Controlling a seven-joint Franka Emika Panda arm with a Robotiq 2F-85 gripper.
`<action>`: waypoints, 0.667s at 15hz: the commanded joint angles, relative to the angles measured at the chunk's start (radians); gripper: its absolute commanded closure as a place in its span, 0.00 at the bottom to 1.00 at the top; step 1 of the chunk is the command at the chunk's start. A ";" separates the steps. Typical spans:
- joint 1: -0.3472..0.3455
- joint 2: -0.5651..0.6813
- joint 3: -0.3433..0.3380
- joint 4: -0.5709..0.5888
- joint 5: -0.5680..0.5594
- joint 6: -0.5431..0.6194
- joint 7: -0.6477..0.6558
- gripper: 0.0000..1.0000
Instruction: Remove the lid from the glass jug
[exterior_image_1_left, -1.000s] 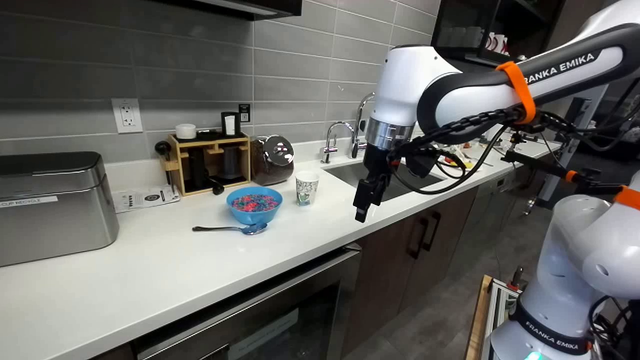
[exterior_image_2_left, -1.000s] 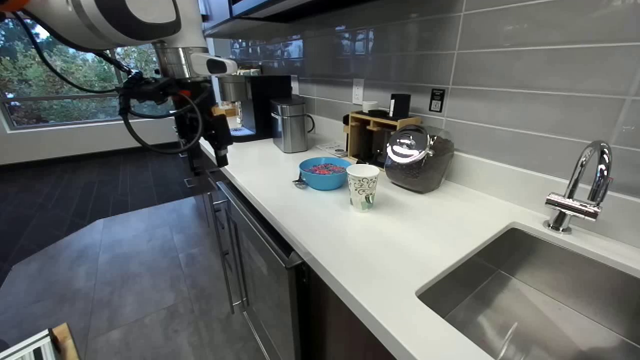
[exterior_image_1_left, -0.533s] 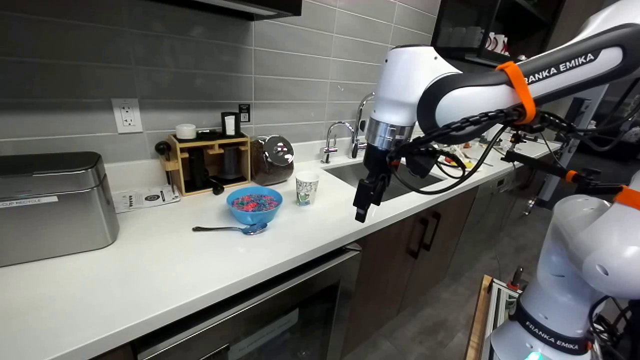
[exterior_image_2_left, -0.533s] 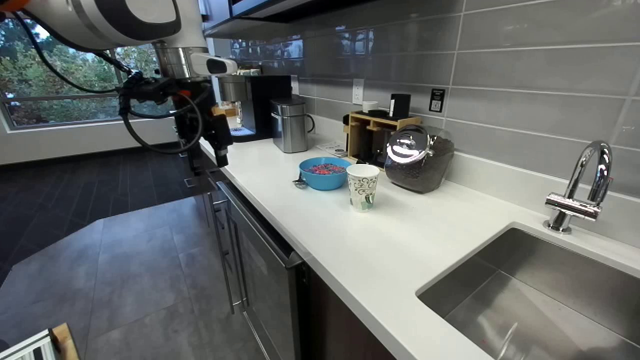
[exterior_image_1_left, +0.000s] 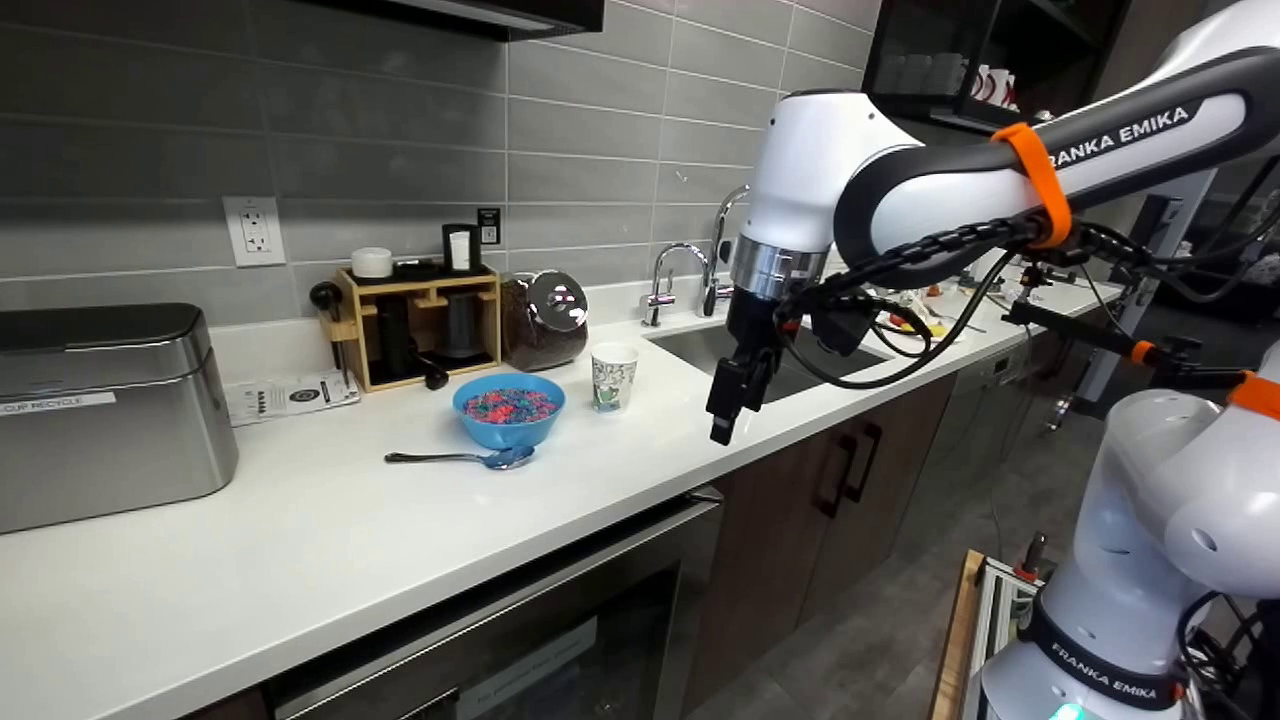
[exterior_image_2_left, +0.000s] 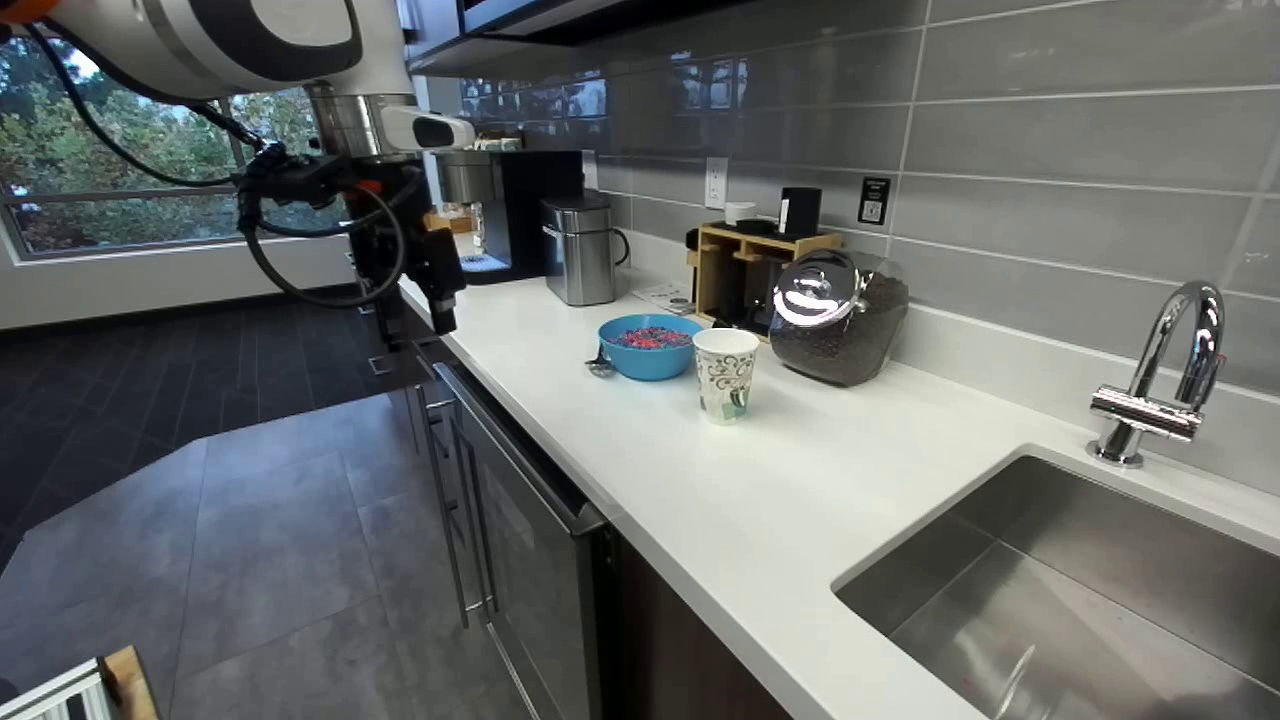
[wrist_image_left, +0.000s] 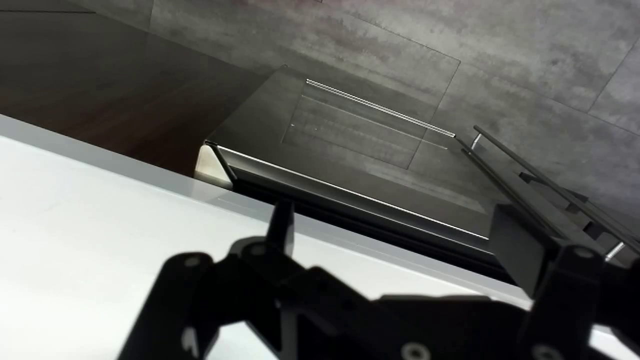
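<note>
Strong blue and orange against white, grey and black
Mirror silver with white glare on the lid; dark brown to black behind clear walls in the glass jug; plain bright blue on the bowl; mottled pink-red and blue on the pieces inside; white with dark scrollwork and touches of green low down on the paper cup; silver with a blue tinge on the spoon; pale honey on the wooden rack; plain white on the counter; grey with paler joint lines on the wall tiles; white and black on the robot arm; bright orange on the strap; black on the gripper.
</note>
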 joint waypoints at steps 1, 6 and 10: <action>0.010 0.001 -0.009 0.002 -0.005 -0.002 0.004 0.00; -0.068 0.155 -0.031 0.150 -0.035 0.136 0.083 0.00; -0.123 0.295 -0.057 0.277 -0.103 0.339 0.105 0.00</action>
